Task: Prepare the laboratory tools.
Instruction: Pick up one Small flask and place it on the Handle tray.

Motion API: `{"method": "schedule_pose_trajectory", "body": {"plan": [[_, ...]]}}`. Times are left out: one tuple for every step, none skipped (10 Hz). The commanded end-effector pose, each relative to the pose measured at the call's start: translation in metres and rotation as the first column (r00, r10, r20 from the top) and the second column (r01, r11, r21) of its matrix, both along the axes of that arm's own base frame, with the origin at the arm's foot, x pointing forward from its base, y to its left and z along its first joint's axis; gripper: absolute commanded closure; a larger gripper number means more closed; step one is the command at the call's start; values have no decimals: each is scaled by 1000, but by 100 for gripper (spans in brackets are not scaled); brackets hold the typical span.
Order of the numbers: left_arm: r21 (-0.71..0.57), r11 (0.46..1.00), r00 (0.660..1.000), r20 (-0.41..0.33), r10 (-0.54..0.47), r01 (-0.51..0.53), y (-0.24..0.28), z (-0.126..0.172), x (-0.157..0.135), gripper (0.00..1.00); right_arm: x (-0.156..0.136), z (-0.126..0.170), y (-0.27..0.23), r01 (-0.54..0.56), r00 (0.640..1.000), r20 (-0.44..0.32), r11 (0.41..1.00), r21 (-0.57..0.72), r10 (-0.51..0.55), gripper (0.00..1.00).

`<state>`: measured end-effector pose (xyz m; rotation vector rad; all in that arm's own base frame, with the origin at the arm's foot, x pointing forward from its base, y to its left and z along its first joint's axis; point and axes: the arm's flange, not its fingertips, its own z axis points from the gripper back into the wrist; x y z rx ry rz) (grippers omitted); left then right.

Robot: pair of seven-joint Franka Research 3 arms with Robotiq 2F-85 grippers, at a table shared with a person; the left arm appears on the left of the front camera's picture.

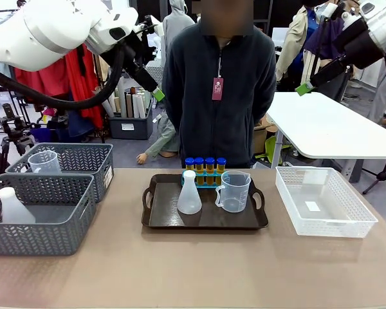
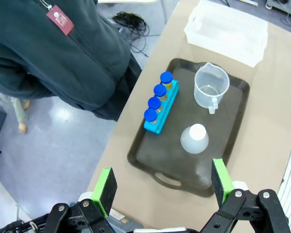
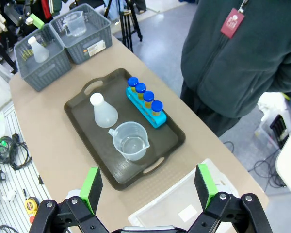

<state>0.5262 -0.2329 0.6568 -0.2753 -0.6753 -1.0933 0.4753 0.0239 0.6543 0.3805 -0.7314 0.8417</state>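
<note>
Beaker [image 1: 234,192] hides, apparently, part of the tube rack [image 1: 204,179].

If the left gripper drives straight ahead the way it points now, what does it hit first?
Most likely the near end of the dark tray, by its handle cutout. The left gripper is open and high above the table. The conical flask stands just beyond that spot; depth is hard to judge, so it might be met instead.

four amber-yellow tubes [image 1: 204,168] with blue caps sit in a bright blue rack [image 2: 161,112]. dark brown tray [image 1: 156,219]. translucent white conical flask [image 1: 189,195], clear measuring beaker [image 1: 233,191]. grey herringbone-mesh baskets [image 1: 45,219], white lattice basket [image 1: 347,215], tan table [image 1: 193,270], green gripper pads [image 2: 221,179].
</note>
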Motion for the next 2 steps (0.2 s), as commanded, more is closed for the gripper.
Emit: {"method": "schedule_pose_trajectory", "body": {"plan": [[-7, 1000, 1000, -4, 5, -5, 4, 1, 0, 0, -1, 2, -1, -9, 1000, 2, 1000, 18, 9, 0], [-7, 1000, 1000, -4, 5, -5, 4, 1, 0, 0, -1, 2, -1, -9, 1000, 2, 1000, 18, 9, 0]]}}
